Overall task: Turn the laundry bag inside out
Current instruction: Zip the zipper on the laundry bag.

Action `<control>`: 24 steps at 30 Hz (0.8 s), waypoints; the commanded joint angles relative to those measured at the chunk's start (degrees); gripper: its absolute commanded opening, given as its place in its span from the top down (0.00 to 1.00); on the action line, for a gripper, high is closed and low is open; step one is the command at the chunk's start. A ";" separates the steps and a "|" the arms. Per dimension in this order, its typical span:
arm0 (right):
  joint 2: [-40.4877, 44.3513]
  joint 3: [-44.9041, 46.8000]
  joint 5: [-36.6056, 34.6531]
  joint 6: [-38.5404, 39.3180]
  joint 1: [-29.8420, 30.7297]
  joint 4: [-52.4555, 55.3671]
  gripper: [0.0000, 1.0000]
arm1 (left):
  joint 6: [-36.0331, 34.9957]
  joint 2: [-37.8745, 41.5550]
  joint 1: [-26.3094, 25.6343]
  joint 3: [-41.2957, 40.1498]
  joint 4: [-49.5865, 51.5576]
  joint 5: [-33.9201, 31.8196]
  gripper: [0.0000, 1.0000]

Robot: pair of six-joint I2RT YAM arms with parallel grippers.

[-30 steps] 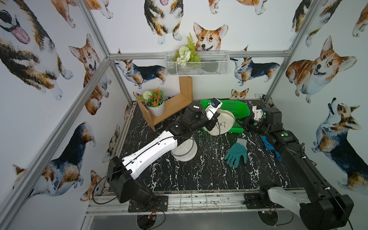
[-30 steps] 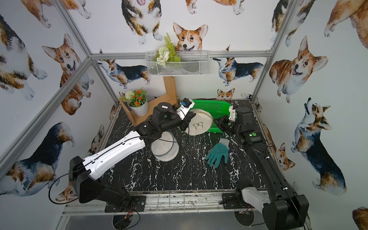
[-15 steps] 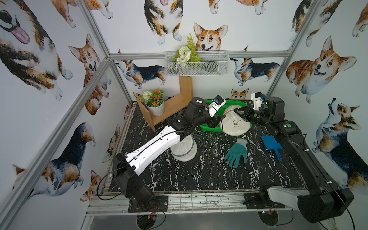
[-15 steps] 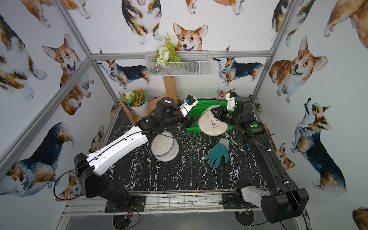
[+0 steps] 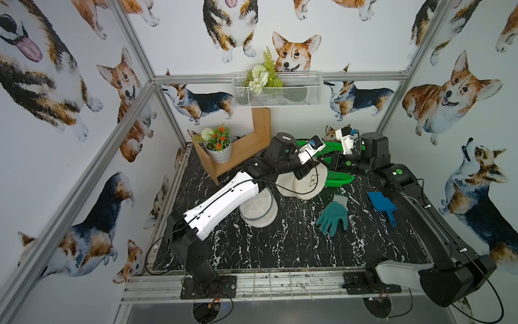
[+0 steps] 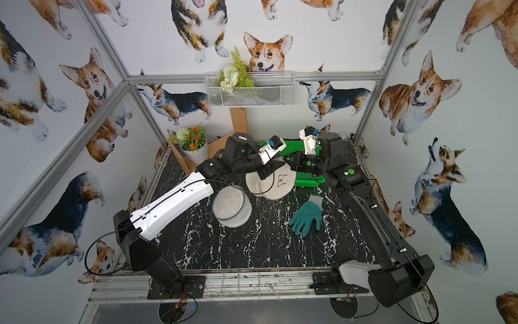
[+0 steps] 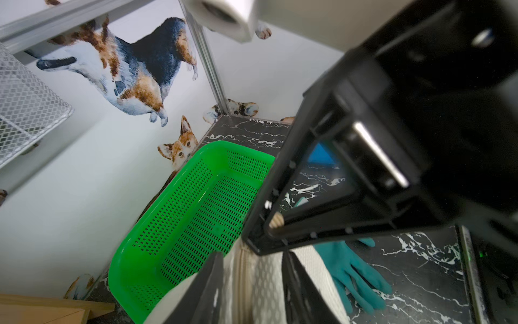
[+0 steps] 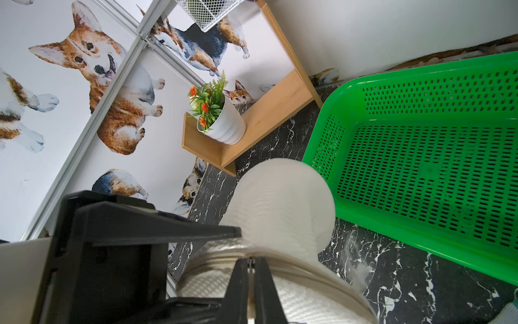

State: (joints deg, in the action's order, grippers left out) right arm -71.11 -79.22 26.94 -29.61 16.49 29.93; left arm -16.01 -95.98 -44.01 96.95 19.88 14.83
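The laundry bag (image 5: 308, 185) is a white mesh pouch with a zip round its rim, hanging between the two arms just above the table, near the back. In both top views it shows as two overlapping discs, one with a small embroidered emblem (image 6: 281, 179). My left gripper (image 7: 252, 255) has the bag's zipped edge (image 7: 260, 286) filling the gap between its fingers. From the opposite side, my right gripper (image 8: 253, 261) is shut on the zip seam of the bag (image 8: 283, 202). In a top view the left gripper (image 5: 304, 171) and right gripper (image 5: 325, 162) face each other across the bag.
A green perforated basket (image 5: 336, 179) lies right behind the bag. A second white mesh cylinder (image 5: 258, 210) stands under the left arm. A teal glove (image 5: 333, 216) and a blue scoop (image 5: 381, 203) lie to the right. A wooden shelf with a flower pot (image 5: 218, 148) sits back left.
The left gripper let go of the bag and opened while the right arm swung it rightward. The bag has since come back left and lower, and the left fingers are closing round its rim.
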 commanded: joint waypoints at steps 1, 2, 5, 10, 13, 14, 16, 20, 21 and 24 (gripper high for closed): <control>0.13 -0.57 -0.21 2.69 0.38 0.48 1.00 | -1.04 -0.16 0.06 0.35 1.81 1.25 0.70; 0.14 -0.49 -0.22 2.80 0.46 0.39 1.00 | -1.04 -0.25 0.04 0.29 1.98 1.38 0.75; 0.10 -0.50 -0.13 2.80 0.48 0.04 1.00 | -1.07 -0.25 0.02 0.30 2.27 1.47 0.82; 0.14 -0.50 -1.73 1.91 0.57 0.03 1.00 | -1.30 -0.15 0.06 0.35 2.10 0.70 0.99; 0.26 -0.29 -5.29 -0.71 -0.06 0.21 1.00 | -1.14 0.32 0.06 -0.20 1.13 -0.92 1.00; 0.49 0.07 -6.53 -2.33 -1.02 0.30 1.00 | -0.84 0.61 0.04 -0.83 0.24 -1.95 1.00; 1.44 2.28 -7.09 -6.70 -4.32 0.02 1.00 | 0.02 2.54 0.06 -2.86 -2.57 -4.14 1.00; 4.78 9.23 -4.14 -12.92 -11.29 -2.36 1.00 | 4.05 7.63 0.72 -10.35 -13.03 -7.54 1.00; 5.21 9.83 -3.93 -12.97 -11.54 -2.51 1.00 | 5.27 8.44 0.85 -11.63 -14.82 -7.79 1.00; 4.94 9.77 -2.40 -12.76 -11.57 -2.66 1.00 | 8.16 9.98 0.94 -14.42 -18.52 -6.78 1.00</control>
State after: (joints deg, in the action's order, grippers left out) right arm -66.08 -69.73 27.55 -40.36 5.56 28.60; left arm -11.81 -87.42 -43.44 83.92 9.63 10.63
